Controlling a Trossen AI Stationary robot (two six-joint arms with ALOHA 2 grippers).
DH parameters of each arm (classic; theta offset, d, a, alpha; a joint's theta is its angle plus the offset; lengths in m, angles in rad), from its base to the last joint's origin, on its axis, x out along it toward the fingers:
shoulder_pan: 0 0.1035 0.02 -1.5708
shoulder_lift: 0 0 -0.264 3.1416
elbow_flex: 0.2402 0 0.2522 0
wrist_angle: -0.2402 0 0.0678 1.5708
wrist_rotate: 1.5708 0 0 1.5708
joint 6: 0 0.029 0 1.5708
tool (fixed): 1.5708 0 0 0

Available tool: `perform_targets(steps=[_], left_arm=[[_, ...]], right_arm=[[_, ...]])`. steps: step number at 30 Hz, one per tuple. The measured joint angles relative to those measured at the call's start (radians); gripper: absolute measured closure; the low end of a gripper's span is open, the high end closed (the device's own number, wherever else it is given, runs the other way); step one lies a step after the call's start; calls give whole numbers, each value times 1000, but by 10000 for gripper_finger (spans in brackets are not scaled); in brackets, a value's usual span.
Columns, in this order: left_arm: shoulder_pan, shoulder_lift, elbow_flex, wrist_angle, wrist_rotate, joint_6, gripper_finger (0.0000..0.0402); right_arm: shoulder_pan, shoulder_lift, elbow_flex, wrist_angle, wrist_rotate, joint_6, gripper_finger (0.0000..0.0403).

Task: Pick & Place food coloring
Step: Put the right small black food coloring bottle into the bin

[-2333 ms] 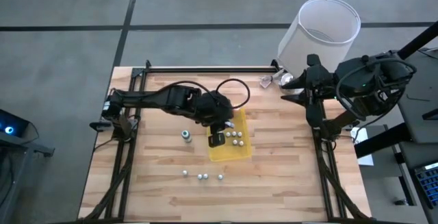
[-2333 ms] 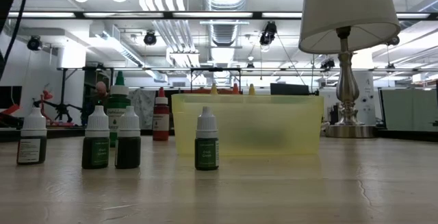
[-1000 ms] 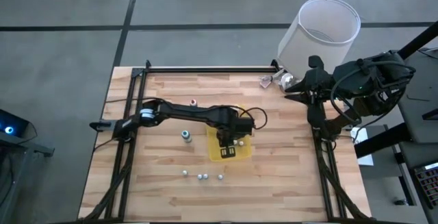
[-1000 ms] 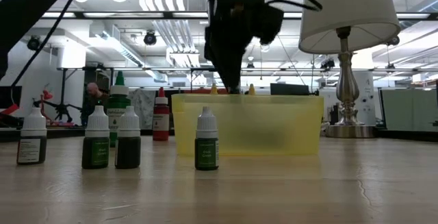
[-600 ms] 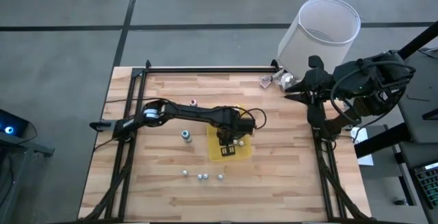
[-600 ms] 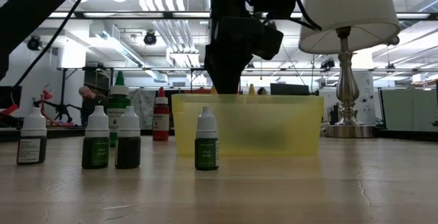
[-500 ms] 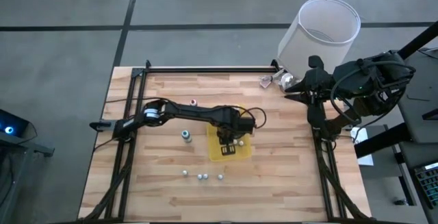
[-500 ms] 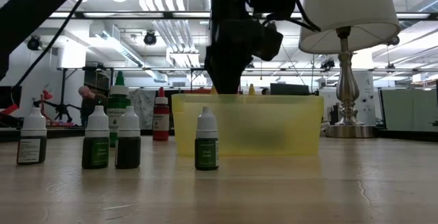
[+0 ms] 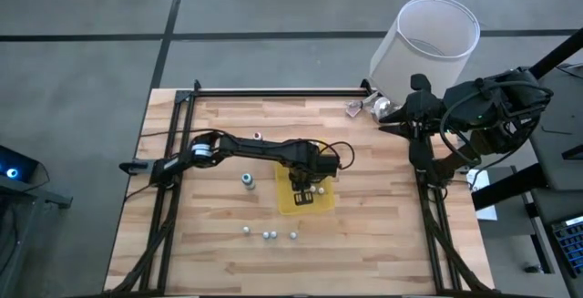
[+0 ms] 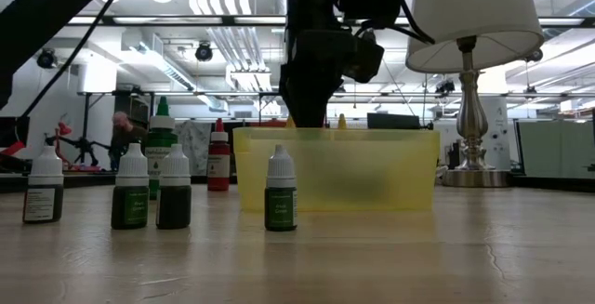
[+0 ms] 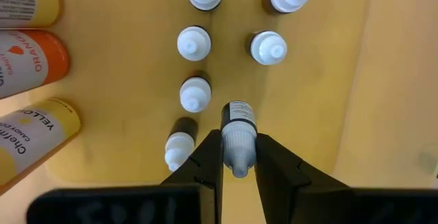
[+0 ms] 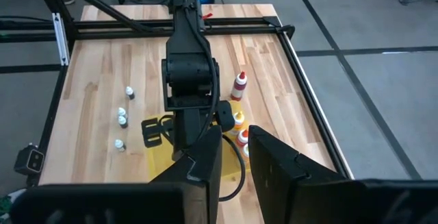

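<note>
My left pincer [image 11: 239, 157] grips a white-capped food coloring bottle [image 11: 238, 138] by its cap over the yellow tray [image 9: 290, 203] at counter center, six bottles standing inside. My right pincer [image 12: 234, 157], narrowly parted and empty, waits at two o'clock.

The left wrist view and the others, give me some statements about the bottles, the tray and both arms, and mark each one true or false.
1. The left tool is shut on a small white-capped bottle over the yellow tray. True.
2. The tray holds no other bottles. False: several more white-capped bottles stand inside it.
3. Four small bottles stand in a row on the table near the tray. True.
4. The right tool is holding a bottle above the tray. False: it is held off by the table's right edge, with nothing between its fingers.
5. The lampshade sits inside the yellow tray. False: it is at the table's far right corner.
</note>
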Motion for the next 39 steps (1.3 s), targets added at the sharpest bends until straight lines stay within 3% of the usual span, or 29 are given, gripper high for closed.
perform_targets(steps=[16,24,39], left_arm=[[10,0,-19,-4,-1,38,362],[-4,2,-27,-91,-2,-44,362],[-9,0,-35,-50,-6,-97,362]], right_arm=[[0,0,0,0,0,4,343],[0,0,0,0,0,5,344],[0,0,0,0,0,4,344]])
